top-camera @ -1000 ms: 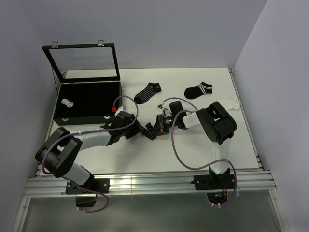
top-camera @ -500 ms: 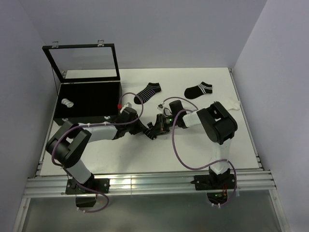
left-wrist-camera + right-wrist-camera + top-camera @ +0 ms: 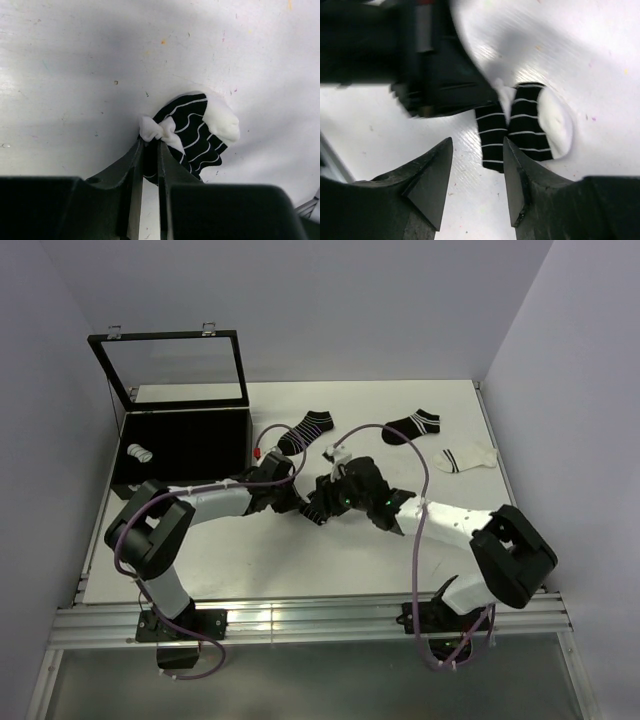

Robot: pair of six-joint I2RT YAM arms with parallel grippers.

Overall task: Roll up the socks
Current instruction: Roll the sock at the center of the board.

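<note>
**A:** How far along is the rolling?

**B:** At far left, the open black lidded box [image 3: 180, 440] holds one small white rolled sock [image 3: 140, 453]. At mid-worktop [image 3: 250, 560], the left end effector [image 3: 150, 150] is nearly closed. It pinches the edge of a black white-striped sock bundle [image 3: 197, 132] that rests on the surface.

**A:** And the right end effector [image 3: 477, 145]?

**B:** Its jaws are parted and grip nothing, just beside that bundle.

**A:** What's left?

**B:** I'd judge boxing this bundle, then rolling three that lie flat behind: a black striped sock [image 3: 307, 430], a black sock with striped cuff [image 3: 412, 426] and a white sock with black stripes [image 3: 467, 457].
</note>
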